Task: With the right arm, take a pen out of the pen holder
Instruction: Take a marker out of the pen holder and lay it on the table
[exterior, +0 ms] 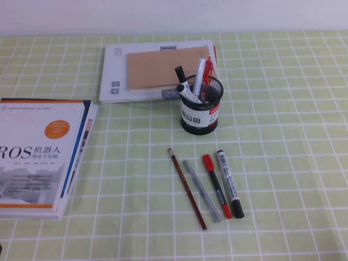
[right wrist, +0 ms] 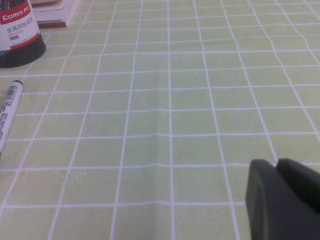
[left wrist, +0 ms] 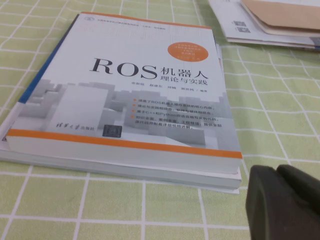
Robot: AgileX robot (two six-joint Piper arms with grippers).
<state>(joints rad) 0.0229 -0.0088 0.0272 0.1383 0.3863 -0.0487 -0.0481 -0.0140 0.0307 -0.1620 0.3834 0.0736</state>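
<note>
Right gripper [right wrist: 276, 162]: low over bare green checked cloth [right wrist: 170, 115], fingers pressed together, holding nothing; only the tips visible, and out of the high view.
Left gripper [left wrist: 276, 169]: just off a corner of the ROS book [left wrist: 140, 95], fingers closed with no gap, empty; arm hidden.
Row of 4 on the cloth: pencil [exterior: 187, 188], grey pen [exterior: 202, 190], red pen [exterior: 217, 186], black marker [exterior: 230, 184], lying side by side, close but apart.
Pen holder [exterior: 201, 114]: upright behind the row, black mesh; top cut off in the right wrist view.
Pens in the holder [exterior: 198, 76]: leaning, overlapping, count hard to tell.
Book stack [exterior: 157, 68]: farthest, 1 corner hidden by the holder.
</note>
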